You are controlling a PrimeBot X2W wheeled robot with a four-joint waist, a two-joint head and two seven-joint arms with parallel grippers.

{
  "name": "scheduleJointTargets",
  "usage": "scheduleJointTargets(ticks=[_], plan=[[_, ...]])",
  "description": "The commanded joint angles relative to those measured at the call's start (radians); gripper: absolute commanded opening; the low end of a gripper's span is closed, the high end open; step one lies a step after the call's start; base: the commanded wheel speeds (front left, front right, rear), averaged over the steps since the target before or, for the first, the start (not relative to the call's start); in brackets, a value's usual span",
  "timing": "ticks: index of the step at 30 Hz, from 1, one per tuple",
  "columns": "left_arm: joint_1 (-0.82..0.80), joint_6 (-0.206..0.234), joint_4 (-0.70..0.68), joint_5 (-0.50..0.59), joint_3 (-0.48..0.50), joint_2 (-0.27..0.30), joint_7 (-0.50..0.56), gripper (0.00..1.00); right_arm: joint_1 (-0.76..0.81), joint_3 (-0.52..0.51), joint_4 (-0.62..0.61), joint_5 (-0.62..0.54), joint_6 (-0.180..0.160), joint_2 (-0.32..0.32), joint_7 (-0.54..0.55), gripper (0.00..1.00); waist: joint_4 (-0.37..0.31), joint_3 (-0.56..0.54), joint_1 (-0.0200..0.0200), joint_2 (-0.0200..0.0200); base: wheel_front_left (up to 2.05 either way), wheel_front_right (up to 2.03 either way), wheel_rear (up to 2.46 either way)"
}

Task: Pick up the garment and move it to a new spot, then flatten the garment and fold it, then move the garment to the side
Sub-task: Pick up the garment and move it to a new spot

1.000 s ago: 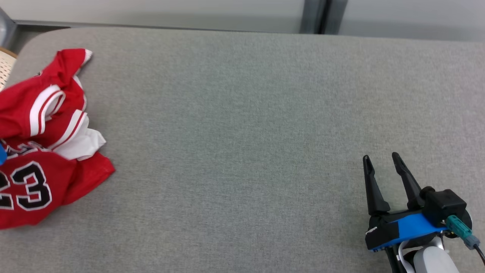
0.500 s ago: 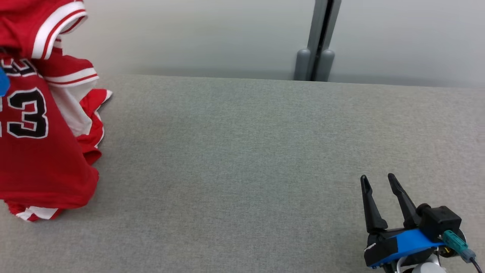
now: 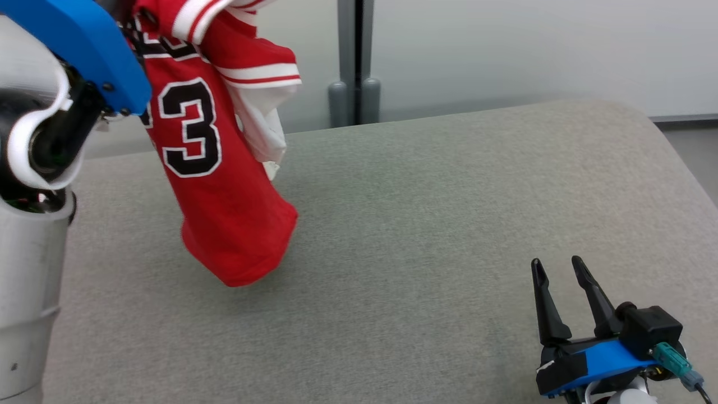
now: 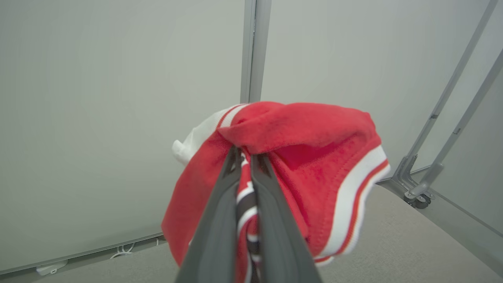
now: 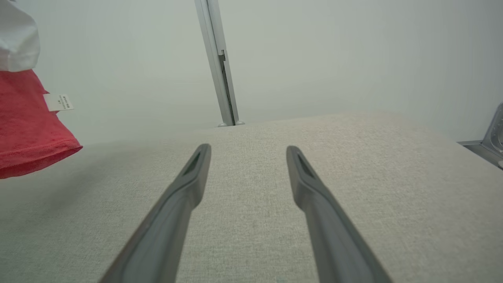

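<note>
Behind everything stand pale grey wall panels (image 3: 505,50), joined by an upright grey post (image 3: 353,56). In front of them a wide table (image 3: 449,224) covered in grey woven fabric runs from side to side, with a rounded far right corner. The left wrist view shows a metal frame leg on a caster (image 4: 418,198) beyond the table's edge.

A red jersey (image 3: 224,213) with white trim and a black number outlined in white hangs bunched over the far left part of the table. Its lower end is low above the fabric, over a faint shadow; whether it touches cannot be told. A small white label (image 5: 59,102) shows on it in the right wrist view.

The left gripper (image 4: 245,155) is raised above the table, its fingers pressed together on a fold at the top of the jersey, which drapes over and below the tips. The right gripper (image 3: 556,261) sits near the table's near right corner, well apart from the jersey, with its fingers spread and nothing between them.
</note>
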Motion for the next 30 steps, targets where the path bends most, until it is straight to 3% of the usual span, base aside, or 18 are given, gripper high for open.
scheduleJointTargets(ticks=[1, 9, 18, 19, 20, 21, 22, 23, 30], plan=[[0.014, 0.000, 0.008, -0.011, -0.007, -0.019, -0.014, 0.00, -0.009, 0.002, -0.003, 0.011, 0.000, -0.003, -0.003, 1.00, -0.068, 0.013, 0.0001, 0.0000, 0.00, 0.00, 0.00], [0.108, -0.008, 0.077, -0.030, -0.052, -0.111, -0.100, 0.00, -0.015, 0.006, 0.006, 0.018, 0.000, -0.003, -0.005, 1.00, -0.182, 0.050, 0.0001, 0.0000, 0.00, 0.00, 0.00], [0.290, -0.029, 0.301, 0.021, -0.157, -0.184, -0.219, 0.00, -0.025, 0.021, 0.010, 0.021, 0.000, -0.003, -0.008, 1.00, -0.229, 0.067, 0.0001, 0.0000, 0.00, 0.00, 0.00], [0.302, -0.028, 0.329, 0.032, -0.169, -0.189, -0.233, 0.15, -0.027, 0.022, 0.010, 0.021, 0.000, -0.003, -0.008, 1.00, -0.229, 0.067, 0.0001, 0.0000, 0.00, 0.00, 0.00], [0.317, -0.033, 0.353, 0.041, -0.184, -0.197, -0.248, 0.38, -0.027, 0.023, 0.009, 0.019, 0.000, -0.003, -0.008, 1.00, -0.228, 0.066, 0.0001, 0.0000, 0.00, 0.00, 0.00], [0.327, -0.033, 0.377, 0.044, -0.189, -0.207, -0.265, 0.52, -0.026, 0.025, 0.008, 0.017, 0.000, -0.003, -0.008, 1.00, -0.226, 0.065, 0.0001, 0.0000, 0.00, 0.00, 0.00], [0.340, -0.035, 0.395, 0.054, -0.200, -0.216, -0.283, 0.94, -0.024, 0.024, 0.007, 0.014, 0.000, -0.003, -0.008, 1.00, -0.222, 0.063, 0.0001, 0.0000, 0.00, 0.00, 0.00], [0.351, -0.037, 0.414, 0.053, -0.205, -0.226, -0.303, 1.00, -0.023, 0.025, 0.009, 0.014, 0.000, -0.003, -0.009, 1.00, -0.218, 0.062, 0.0001, 0.0000, 0.00, 0.00, 0.00], [0.416, -0.068, 0.464, 0.055, -0.207, -0.290, -0.516, 1.00, -0.008, 0.021, -0.001, -0.011, 0.000, -0.003, 0.002, 1.00, -0.158, 0.040, 0.0001, 0.0000, 0.00, 0.00, 0.00]])
